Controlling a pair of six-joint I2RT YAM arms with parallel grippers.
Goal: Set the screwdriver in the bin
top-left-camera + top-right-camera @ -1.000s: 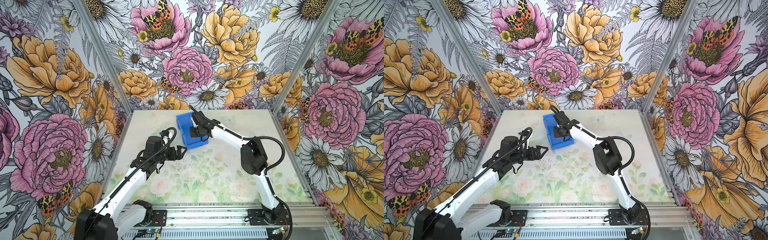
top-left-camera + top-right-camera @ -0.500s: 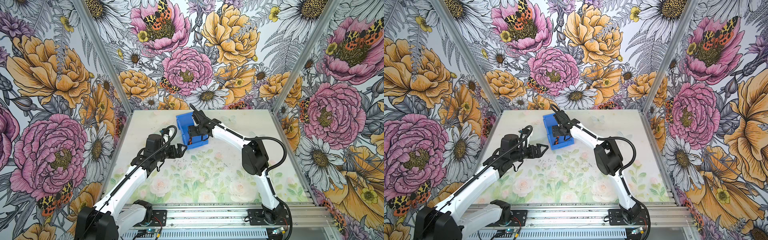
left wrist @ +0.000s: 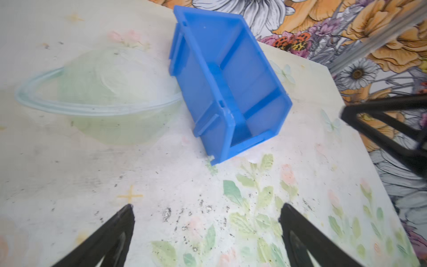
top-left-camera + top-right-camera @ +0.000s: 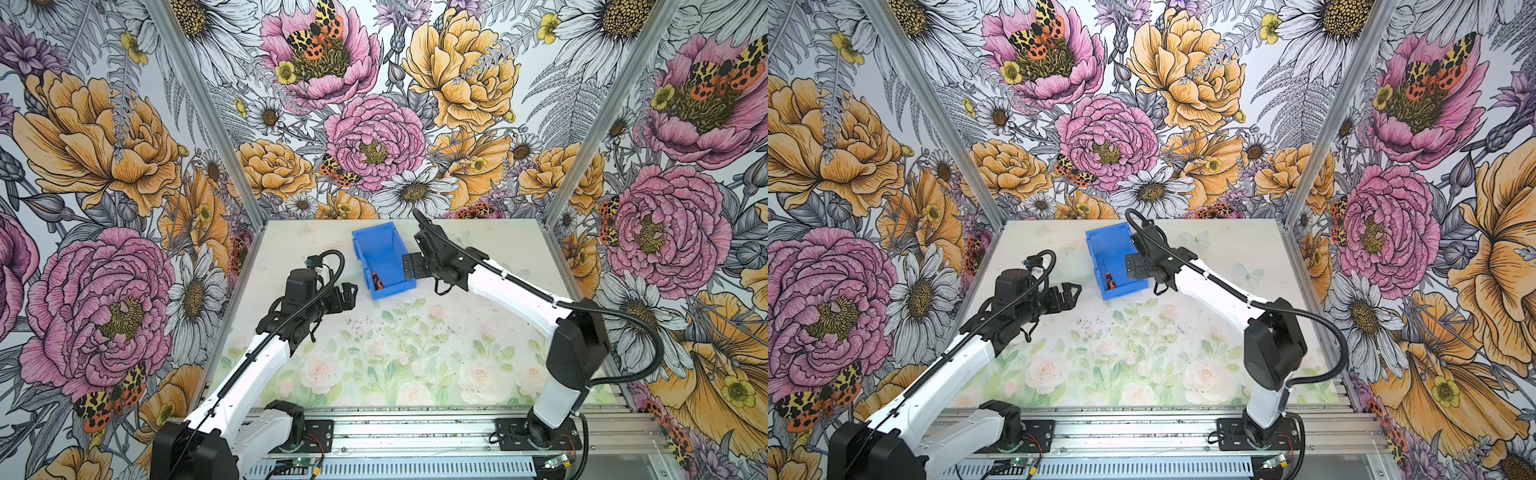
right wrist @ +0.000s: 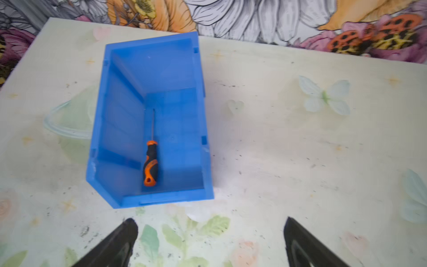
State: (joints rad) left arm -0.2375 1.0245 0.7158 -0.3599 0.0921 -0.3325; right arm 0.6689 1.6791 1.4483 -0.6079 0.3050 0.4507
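Already the screwdriver [image 5: 150, 165] lies flat on the floor of the bin [image 5: 120, 120], handle toward the low front wall, shaft close along one long side. The right gripper [image 5: 209, 222] hangs just beside the bin, jaws spread wide and empty (only table [image 5: 300, 150] shows between them). The likeliest trouble: a careless retreat clips the rim and shoves or tips the bin. The left gripper [image 3: 206, 207], likewise spread and empty, hovers near the opposite side; an inward sweep could knock the bin too.
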